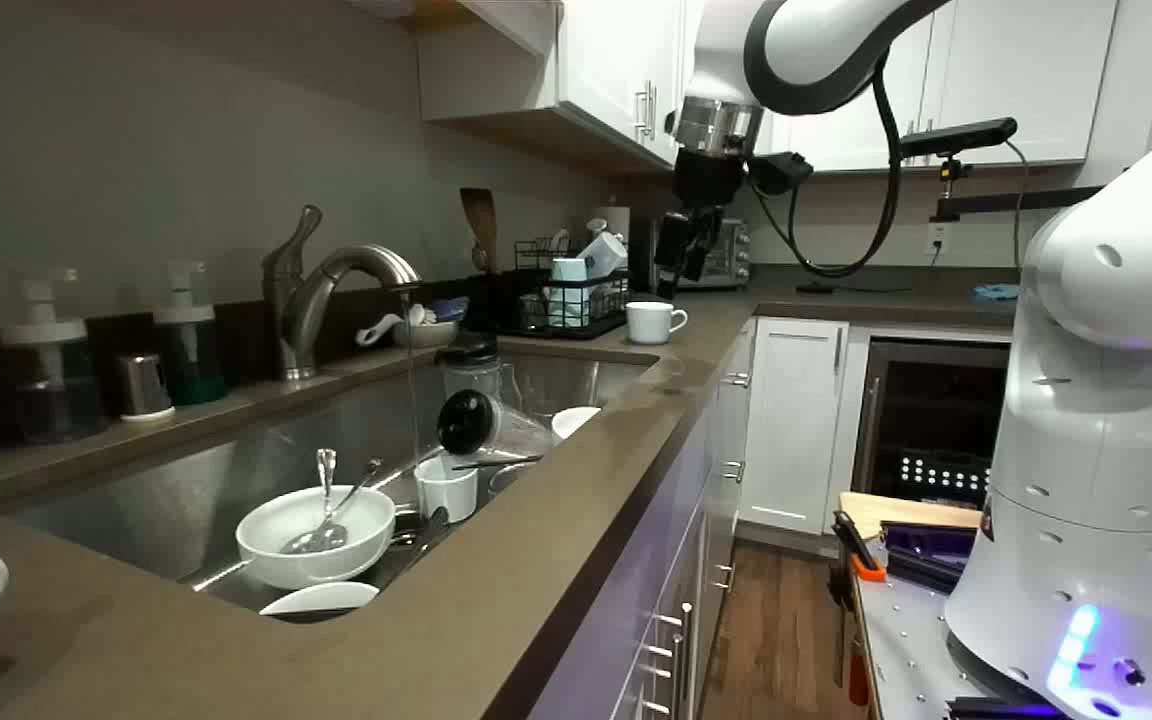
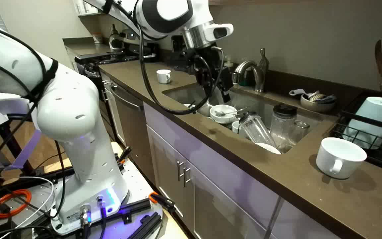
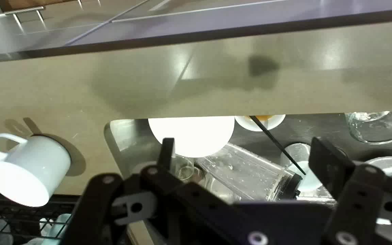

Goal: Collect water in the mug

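In an exterior view, a white mug [image 2: 163,76] stands behind the countertop's [image 2: 293,169] front edge, past the sink's [image 2: 264,108] left end. The Robotiq gripper [image 3: 243,149], released, its fingers [image 3: 328,166] wide apart, hangs over the sink; water [image 1: 410,360] streams from the faucet [image 2: 260,78]. Another white mug [image 2: 330,156] stands between that edge and the dish rack [image 2: 345,115].

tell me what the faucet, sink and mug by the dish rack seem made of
Faucet: metal, perhaps brushed nickel or stainless steel, by its soft grey sheen. Sink: likely stainless steel, its grey walls showing blurry reflections. Mug: probably glazed ceramic, being smooth, white and slightly shiny.
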Available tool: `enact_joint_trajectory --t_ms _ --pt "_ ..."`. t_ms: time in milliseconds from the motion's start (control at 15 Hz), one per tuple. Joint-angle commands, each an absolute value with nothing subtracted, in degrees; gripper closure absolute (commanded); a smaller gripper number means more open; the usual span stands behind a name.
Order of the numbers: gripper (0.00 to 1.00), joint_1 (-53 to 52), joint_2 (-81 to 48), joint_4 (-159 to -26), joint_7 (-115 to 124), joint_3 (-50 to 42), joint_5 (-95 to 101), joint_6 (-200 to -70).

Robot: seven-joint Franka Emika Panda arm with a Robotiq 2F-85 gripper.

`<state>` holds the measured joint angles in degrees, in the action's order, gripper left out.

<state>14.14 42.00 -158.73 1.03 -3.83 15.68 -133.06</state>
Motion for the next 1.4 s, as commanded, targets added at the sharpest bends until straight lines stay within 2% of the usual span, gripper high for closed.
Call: enact_joint_trajectory --t_ms 0,667,1333 --pt "0.0 13.99 42.02 -158.64 1.12 -3.93 15.76 -132.91" --pt "0.0 14.19 41.39 -158.11 0.96 -4.2 15.84 -133.08" --pt "0.0 16.01 29.11 -145.2 -4.87 -13.86 14.79 -133.1"
